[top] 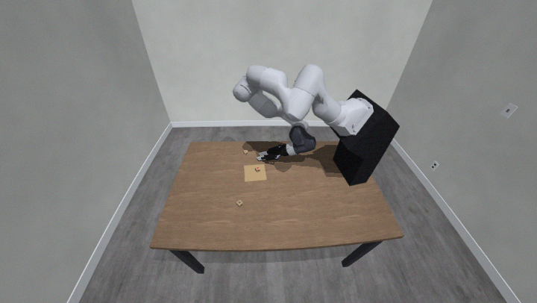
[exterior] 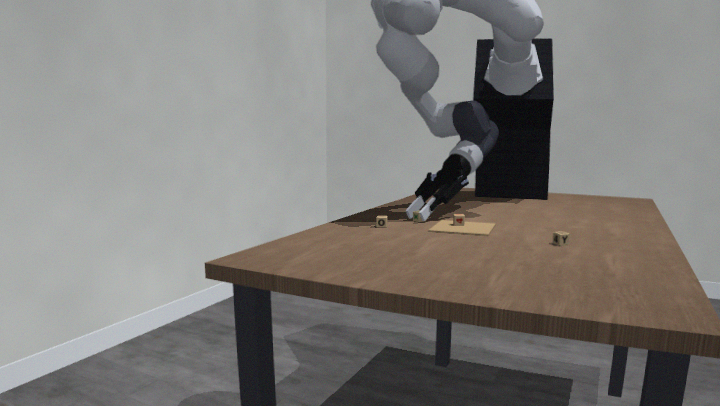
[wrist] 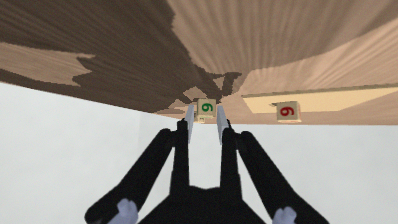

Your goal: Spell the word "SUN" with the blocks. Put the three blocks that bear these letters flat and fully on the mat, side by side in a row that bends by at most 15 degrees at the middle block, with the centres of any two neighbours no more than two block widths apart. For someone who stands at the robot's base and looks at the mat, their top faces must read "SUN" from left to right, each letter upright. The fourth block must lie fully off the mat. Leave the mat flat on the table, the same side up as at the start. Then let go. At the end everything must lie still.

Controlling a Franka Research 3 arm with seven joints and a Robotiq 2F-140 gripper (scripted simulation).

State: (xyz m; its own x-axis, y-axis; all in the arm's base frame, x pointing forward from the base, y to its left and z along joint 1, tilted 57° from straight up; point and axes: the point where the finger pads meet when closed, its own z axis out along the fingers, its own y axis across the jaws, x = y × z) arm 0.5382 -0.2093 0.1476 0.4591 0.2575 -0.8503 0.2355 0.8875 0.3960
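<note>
My gripper (top: 259, 155) (wrist: 205, 112) is open a little, low over the table beside the mat. A block with a green 6 (wrist: 206, 108) (exterior: 417, 216) stands between its fingertips, with narrow gaps at both sides in the wrist view. A block (top: 257, 169) (exterior: 458, 219) (wrist: 288, 111) with a red heart and a red 6 on its sides sits on the tan mat (top: 250, 177) (exterior: 478, 229) (wrist: 325, 101). A block with O on its side (exterior: 381, 221) (top: 245, 151) lies off the mat. A block with Y on its side (exterior: 560, 238) (top: 239, 203) lies off it too. I cannot read the top letters.
The wooden table (top: 300, 210) (exterior: 504, 272) carries the mat and blocks. The black robot pedestal (top: 365, 150) (exterior: 511, 146) stands at the table's end. The arm's shadow falls around the gripper and along the nearby table edge.
</note>
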